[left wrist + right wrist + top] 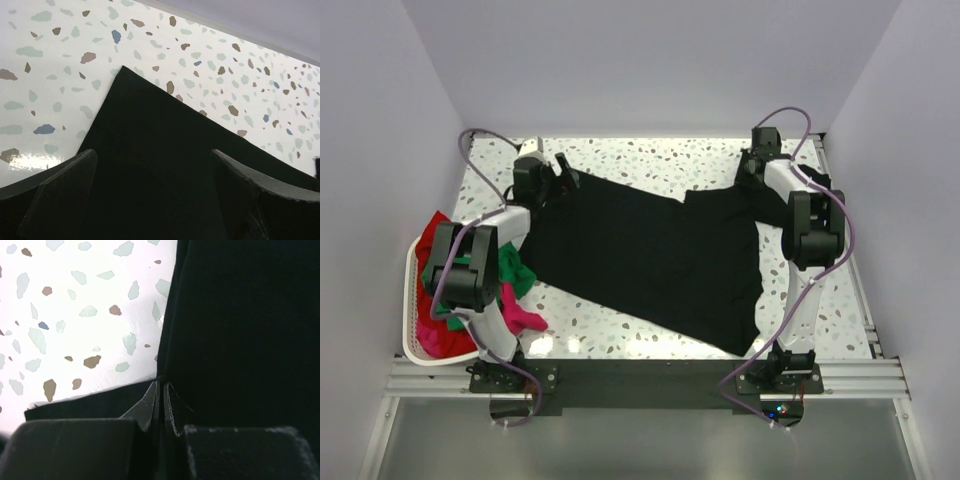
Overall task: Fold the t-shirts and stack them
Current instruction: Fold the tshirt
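Speckled terrazzo table [650, 160], white walls around it. At the far left a white basket [410, 300] holds a green t-shirt [515, 272], red t-shirt [438, 222] and magenta t-shirt [520, 318], all bunched and unfolded. The black t-shirt [650, 250] lies spread flat across the middle of the table, from the far left to the near right.

Step in hand, by my read: grab both far corners for the first fold. To do it well, the left side should drop straight onto its corner and bite only the edge. Then both arms lift level together, keep the cloth taut and carry it toward the near hem without dragging the rest.

Left gripper [154, 155]: jaws wide apart over the shirt's pointed far-left corner, holding nothing. Can't tell if it touches the cloth.

Right gripper [161, 390]: fingers pressed together, clamped on the black t-shirt's edge at the far right.
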`<state>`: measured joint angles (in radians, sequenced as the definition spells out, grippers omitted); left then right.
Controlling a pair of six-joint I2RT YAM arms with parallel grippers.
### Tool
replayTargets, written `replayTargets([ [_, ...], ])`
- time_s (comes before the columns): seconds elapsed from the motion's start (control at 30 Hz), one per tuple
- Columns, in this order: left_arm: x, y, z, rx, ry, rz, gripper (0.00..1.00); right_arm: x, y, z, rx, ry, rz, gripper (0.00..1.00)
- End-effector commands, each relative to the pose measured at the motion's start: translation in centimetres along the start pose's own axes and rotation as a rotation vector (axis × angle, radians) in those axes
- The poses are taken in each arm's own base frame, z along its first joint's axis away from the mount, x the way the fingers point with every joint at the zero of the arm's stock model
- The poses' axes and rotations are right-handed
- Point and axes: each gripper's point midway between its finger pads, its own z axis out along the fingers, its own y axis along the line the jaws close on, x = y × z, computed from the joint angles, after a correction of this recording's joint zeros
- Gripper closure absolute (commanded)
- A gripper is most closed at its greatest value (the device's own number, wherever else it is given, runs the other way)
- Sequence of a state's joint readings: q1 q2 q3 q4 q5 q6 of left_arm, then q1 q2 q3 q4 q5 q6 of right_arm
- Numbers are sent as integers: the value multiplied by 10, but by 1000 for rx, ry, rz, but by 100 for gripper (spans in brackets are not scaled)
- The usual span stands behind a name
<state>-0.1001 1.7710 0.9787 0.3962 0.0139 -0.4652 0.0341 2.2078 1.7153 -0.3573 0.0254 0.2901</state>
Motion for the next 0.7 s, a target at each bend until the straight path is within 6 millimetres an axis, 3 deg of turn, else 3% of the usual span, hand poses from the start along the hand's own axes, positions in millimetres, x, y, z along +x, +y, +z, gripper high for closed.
replayTargets([
  [0.0,-12,16,17,-85,16,78,0,-22,11,-20,-46,-73,-10,100],
  [0.03,-29,16,24,-110,-12,92,0,-28,11,-28,-50,-92,-5,100],
  [0.07,-24,22,28,-136,28,109,1,-30,13,-30,-55,-104,-6,100],
  [0.1,-32,26,41,-166,27,130,2,-28,12,-32,-56,-102,-6,100],
  [0.2,-19,41,57,-220,95,170,9,-31,13,-40,-60,-115,-4,100],
  [0.23,-30,40,62,-236,71,177,14,-32,13,-41,-59,-118,-2,100],
  [0.3,-25,47,71,-255,91,197,20,-34,14,-45,-64,-128,-2,100],
  [0.37,-37,45,80,-255,76,220,29,-37,14,-48,-65,-137,0,100],
  [0.4,-28,49,87,-258,103,231,31,-36,15,-48,-67,-135,-1,100],
  [0.53,-36,48,104,-264,129,267,38,-33,20,-47,-97,-128,0,100],
  [0.67,-26,48,119,-243,166,295,43,-31,23,-44,-111,-122,3,100],
])
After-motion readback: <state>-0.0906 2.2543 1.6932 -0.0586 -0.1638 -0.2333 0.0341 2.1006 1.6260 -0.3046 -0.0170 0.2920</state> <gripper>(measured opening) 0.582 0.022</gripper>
